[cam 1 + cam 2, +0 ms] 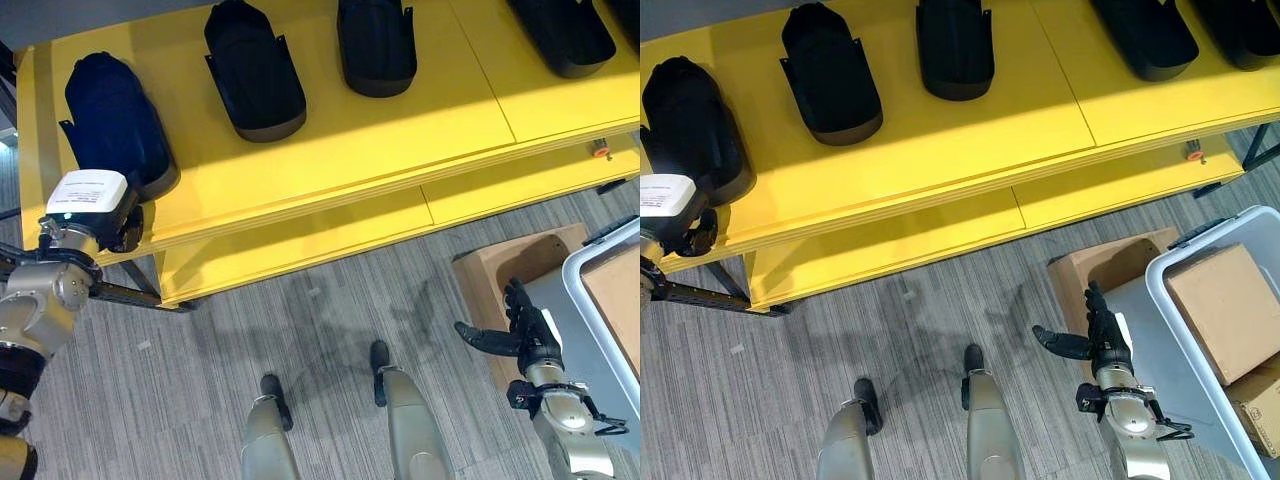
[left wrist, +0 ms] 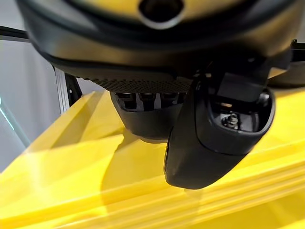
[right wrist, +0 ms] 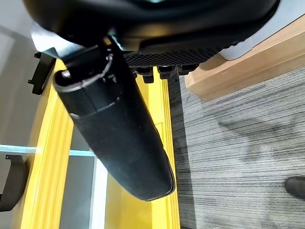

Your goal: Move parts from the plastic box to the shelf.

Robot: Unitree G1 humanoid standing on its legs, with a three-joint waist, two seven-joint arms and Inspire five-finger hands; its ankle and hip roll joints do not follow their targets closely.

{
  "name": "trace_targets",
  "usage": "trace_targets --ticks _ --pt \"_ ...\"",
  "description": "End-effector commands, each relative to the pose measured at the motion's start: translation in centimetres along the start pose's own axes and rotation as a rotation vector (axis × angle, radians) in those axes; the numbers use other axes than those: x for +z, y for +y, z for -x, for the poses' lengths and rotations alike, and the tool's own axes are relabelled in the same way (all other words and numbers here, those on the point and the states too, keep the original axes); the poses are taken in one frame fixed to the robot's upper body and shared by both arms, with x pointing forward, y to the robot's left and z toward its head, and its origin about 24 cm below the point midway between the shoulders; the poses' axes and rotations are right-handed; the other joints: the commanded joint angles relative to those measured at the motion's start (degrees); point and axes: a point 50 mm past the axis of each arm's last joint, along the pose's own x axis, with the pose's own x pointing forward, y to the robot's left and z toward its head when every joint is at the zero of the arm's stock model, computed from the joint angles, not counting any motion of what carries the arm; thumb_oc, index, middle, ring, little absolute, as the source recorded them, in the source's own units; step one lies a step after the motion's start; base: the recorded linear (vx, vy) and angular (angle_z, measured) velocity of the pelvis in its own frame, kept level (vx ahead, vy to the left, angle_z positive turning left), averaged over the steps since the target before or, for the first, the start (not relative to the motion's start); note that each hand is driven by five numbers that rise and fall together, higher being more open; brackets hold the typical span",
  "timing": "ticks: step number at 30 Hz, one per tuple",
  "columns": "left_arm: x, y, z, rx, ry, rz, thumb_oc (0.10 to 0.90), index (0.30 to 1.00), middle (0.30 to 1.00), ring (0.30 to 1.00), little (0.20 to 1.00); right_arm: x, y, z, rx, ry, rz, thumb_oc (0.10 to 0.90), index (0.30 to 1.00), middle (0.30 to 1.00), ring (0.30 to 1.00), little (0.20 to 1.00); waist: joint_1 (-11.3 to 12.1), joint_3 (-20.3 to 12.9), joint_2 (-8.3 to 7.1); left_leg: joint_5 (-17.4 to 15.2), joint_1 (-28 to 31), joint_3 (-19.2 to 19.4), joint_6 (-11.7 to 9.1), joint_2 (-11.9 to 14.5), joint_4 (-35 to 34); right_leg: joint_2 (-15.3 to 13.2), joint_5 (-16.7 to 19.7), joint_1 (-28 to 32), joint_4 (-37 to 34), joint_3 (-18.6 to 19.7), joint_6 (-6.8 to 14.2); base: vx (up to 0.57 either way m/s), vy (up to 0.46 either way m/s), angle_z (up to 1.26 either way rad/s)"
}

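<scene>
A: Grey carpet runs under a yellow shelf [image 1: 330,150] in the left eye view, with dark moulded parts lined along the shelf. The left hand [image 1: 125,225] sits at the shelf's front edge, open above the near end of the leftmost part [image 1: 115,120]. Its fingers are spread and grip nothing.

B: And the other arm?

A: In the right eye view, the right hand [image 1: 1095,335] is raised in front of the shelf, fingers straight and spread, holding nothing, beside the plastic box [image 1: 1200,350], which holds a cardboard carton [image 1: 1225,310].

B: The wrist views?

A: Left wrist view: the thumb [image 2: 214,138] juts out over the shelf surface. Right wrist view: the thumb [image 3: 119,138] stands out straight, the shelf edge beyond it.

B: Risks?

A: I'd judge that lowering the left hand carelessly could push that part toward the shelf's edge.
</scene>
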Motion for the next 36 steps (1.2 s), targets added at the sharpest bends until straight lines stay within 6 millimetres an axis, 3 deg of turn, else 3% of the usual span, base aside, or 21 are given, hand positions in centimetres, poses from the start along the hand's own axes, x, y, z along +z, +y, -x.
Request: trace_targets --ticks 1,8,21,27,32,36 --pt "-3.1 4.6 0.6 0.138 0.096 -0.088 0.9 1.0 1.0 1.0 1.0 4.0 -2.6 0.4 -0.08 -0.2 0.022 0.9 1.0 1.0 1.0 1.0 0.1 -2.6 -0.13 0.6 0.7 -0.9 2.0 0.7 -1.2 -2.6 -3.8 6.8 -2.7 3.8 2.9 0.0 0.0 0.0" --pt "-2.6 4.8 1.0 0.161 0.07 -0.005 0.9 1.0 1.0 1.0 1.0 4.0 -2.9 0.5 -0.09 -0.199 0.023 0.9 1.0 1.0 1.0 1.0 0.4 -2.7 0.09 0.7 0.6 -1.0 2.0 0.6 -1.2 -2.6 -4.1 6.7 -2.4 3.7 2.7 0.0 0.0 0.0" --pt "-2.1 7.2 3.3 0.291 0.0 0.056 0.9 1.0 1.0 1.0 1.0 3.6 -3.5 0.7 -0.121 -0.179 0.033 0.9 1.0 1.0 1.0 1.0 1.8 -2.7 0.6 0.7 1.4 -1.3 1.9 0.3 -1.6 -2.7 -4.8 7.6 -1.9 3.2 2.5 0.01 -0.004 0.01" --pt "-2.8 8.1 4.4 0.38 0.023 0.081 0.9 1.0 1.0 1.0 1.0 3.5 -3.7 0.8 -0.133 -0.175 0.035 0.9 1.0 1.0 1.0 1.0 2.3 -2.8 0.77 0.7 1.7 -1.4 1.9 0.1 -1.9 -2.8 -5.0 7.8 -1.9 3.2 2.4 0.0 0.0 0.0" --pt "-3.3 8.8 5.5 0.549 0.044 0.234 0.9 1.0 1.0 1.0 1.0 3.4 -3.4 0.8 -0.126 -0.181 0.023 0.9 1.0 1.0 1.0 1.0 2.5 -2.8 0.59 0.7 1.6 -1.7 2.0 -0.1 -1.9 -2.9 -5.1 7.7 -1.6 3.1 2.2 0.0 -0.011 0.03" --pt "-2.8 8.2 5.6 0.593 0.03 0.375 0.9 1.0 1.0 1.0 1.0 3.4 -3.0 0.8 -0.109 -0.18 0.015 0.9 1.0 1.0 1.0 1.0 2.4 -2.7 0.41 0.7 1.7 -1.6 1.9 -0.1 -1.9 -2.9 -5.1 7.7 -1.4 3.0 2.1 0.0 0.0 0.0"
